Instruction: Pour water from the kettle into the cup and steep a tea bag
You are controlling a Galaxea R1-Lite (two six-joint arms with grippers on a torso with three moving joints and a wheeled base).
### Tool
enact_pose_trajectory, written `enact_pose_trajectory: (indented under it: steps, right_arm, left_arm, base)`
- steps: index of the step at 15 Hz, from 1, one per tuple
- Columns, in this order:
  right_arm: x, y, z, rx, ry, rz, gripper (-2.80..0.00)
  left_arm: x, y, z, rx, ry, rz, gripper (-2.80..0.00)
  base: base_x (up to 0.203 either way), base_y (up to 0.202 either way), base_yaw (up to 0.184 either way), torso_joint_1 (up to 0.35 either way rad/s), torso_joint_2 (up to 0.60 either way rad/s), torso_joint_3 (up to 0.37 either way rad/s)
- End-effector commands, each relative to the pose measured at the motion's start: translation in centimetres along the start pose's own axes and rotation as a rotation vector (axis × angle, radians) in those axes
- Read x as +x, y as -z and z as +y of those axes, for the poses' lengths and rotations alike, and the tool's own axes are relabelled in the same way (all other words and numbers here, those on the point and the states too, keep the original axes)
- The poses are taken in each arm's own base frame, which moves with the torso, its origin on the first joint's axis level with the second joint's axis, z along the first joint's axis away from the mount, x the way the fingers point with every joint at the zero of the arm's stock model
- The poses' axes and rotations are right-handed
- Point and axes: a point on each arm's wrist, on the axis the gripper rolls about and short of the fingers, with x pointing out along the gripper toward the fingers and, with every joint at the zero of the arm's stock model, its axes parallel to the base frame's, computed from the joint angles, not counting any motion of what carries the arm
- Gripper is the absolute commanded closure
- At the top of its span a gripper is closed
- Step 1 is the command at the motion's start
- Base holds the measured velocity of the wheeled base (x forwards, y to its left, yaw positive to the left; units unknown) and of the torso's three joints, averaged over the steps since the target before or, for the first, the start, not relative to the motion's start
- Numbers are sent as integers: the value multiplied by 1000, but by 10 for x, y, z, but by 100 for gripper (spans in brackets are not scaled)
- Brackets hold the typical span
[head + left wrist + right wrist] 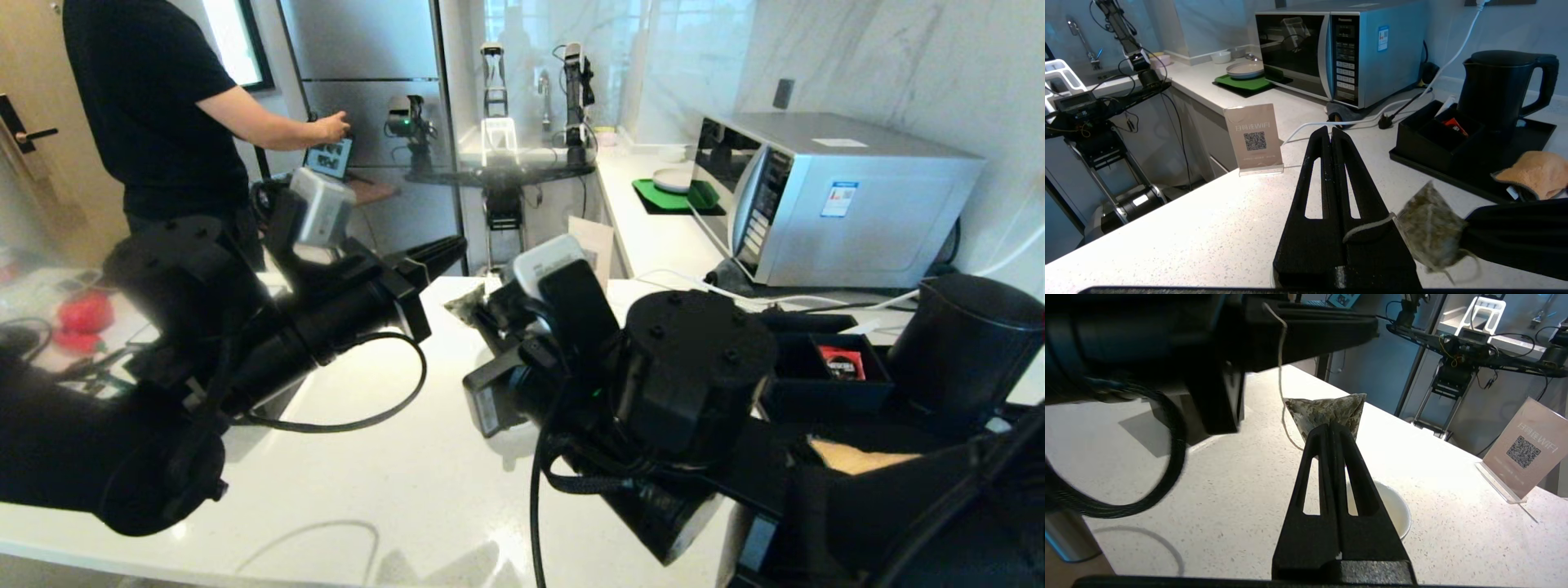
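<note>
The right gripper (1331,428) has its fingers pressed together on the tea bag (1327,410), pinching the lower corner of the mottled grey-green pouch and holding it in the air above the white counter (1241,486). The tea bag's thin white string (1280,355) runs up to the left gripper (1331,132), whose fingers are also pressed together, with the string lying across them near their base. The two grippers sit close together over the middle of the counter, the left one level above the right.

Below the right gripper stands the cup (1392,510); only its white inside and rim show past the fingers, and whether it holds any liquid cannot be told.

Farther out, at the robot's right, a black tray (1535,134) carries the kettle (1498,90), upright with its lid on. Just beside the kettle, a black compartment box (1433,139) on the same tray holds a red sachet (1455,125) in one section. An orange cloth (1535,171) lies at the tray's near edge. A WiFi sign (1254,136) stands near the counter's edge, and a microwave (1339,49) sits behind.
</note>
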Motion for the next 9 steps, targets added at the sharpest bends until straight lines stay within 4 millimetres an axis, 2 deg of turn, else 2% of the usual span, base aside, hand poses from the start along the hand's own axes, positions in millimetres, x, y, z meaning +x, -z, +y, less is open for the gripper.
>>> enact_pose_trajectory:
  steps: [1,9]
  right_arm:
    - [4,8,-3,-7,14,17,0]
    - [9,20,-5,-23,20,56,0]
  left_arm:
    - [-1,-2,-1,3,2,-9,0]
    - [-2,-3,-1,4,2,-12,0]
  base:
    - [0,0,0,0,0,0]
    - [0,0,0,0,0,0]
